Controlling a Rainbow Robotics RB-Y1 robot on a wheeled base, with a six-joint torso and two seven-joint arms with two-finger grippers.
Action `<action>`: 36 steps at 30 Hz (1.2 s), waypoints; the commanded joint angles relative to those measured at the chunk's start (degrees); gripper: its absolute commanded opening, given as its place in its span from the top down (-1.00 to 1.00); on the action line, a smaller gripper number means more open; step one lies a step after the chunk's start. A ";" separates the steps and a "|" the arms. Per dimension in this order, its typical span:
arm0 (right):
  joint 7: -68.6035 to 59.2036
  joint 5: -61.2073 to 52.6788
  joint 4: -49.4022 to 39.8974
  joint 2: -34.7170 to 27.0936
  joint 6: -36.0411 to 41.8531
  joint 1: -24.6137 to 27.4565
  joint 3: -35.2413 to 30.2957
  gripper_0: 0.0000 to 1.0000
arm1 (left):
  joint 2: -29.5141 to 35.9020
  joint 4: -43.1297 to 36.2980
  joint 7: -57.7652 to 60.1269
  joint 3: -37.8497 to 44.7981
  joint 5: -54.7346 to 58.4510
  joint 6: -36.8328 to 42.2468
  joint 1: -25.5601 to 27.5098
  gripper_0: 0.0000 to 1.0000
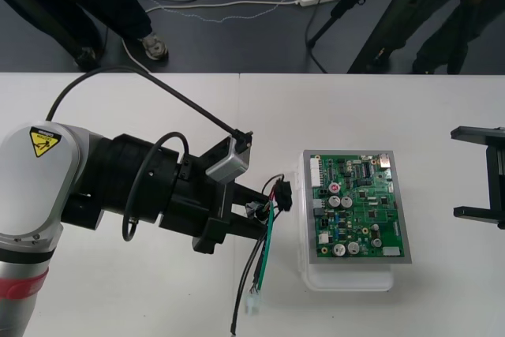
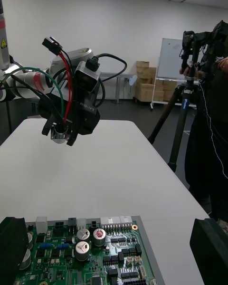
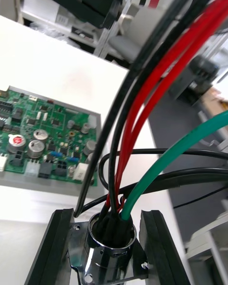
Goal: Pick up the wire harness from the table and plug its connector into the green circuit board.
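Observation:
My left gripper (image 1: 264, 212) hangs above the table just left of the green circuit board (image 1: 359, 207), shut on the harness's round metal socket (image 3: 109, 249). In the left wrist view its fingers (image 3: 57, 247) clamp the socket's flange. Red, black and green wires (image 3: 142, 123) rise from it. The small black plug (image 1: 280, 190) sticks out toward the board, not in it. The green wire (image 1: 263, 262) and a black one stick out sideways, well above the table. In the right wrist view the left gripper (image 2: 71, 118) holds the socket (image 2: 61, 132) with the plug (image 2: 52, 44) on top, beyond the board (image 2: 90, 256). My right gripper (image 1: 473, 173) waits open at the right edge.
The board sits on a white base (image 1: 347, 280) that juts out at its near side. A small white connector (image 1: 252, 305) ends the sideways wires near the table's front. A strip of bare table separates the plug from the board's left side.

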 commanded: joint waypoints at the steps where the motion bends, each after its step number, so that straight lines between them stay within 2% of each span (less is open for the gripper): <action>1: -0.38 0.13 -1.57 0.25 -0.39 -1.30 -0.50 -1.00 | 2.60 -6.74 0.16 -0.40 -4.29 6.03 2.59 1.00; 17: -1.08 0.13 -1.57 0.25 -0.39 -1.30 -0.50 -1.00 | 4.45 -16.84 1.30 0.56 -16.33 20.62 9.71 1.00; 22: -1.00 0.13 -1.57 0.25 -0.39 -1.30 -0.50 -1.00 | 4.19 -19.66 2.53 0.21 -20.72 22.64 10.76 1.00; 29: -1.08 0.13 -1.57 0.25 -0.39 -1.30 -0.50 -1.00 | 1.81 -22.47 10.71 -1.63 -27.23 23.43 10.85 1.00; 36: -1.35 0.13 -1.57 0.16 -0.39 -1.30 -0.50 -1.00 | -1.09 -22.82 14.66 -3.57 -32.15 23.34 10.76 1.00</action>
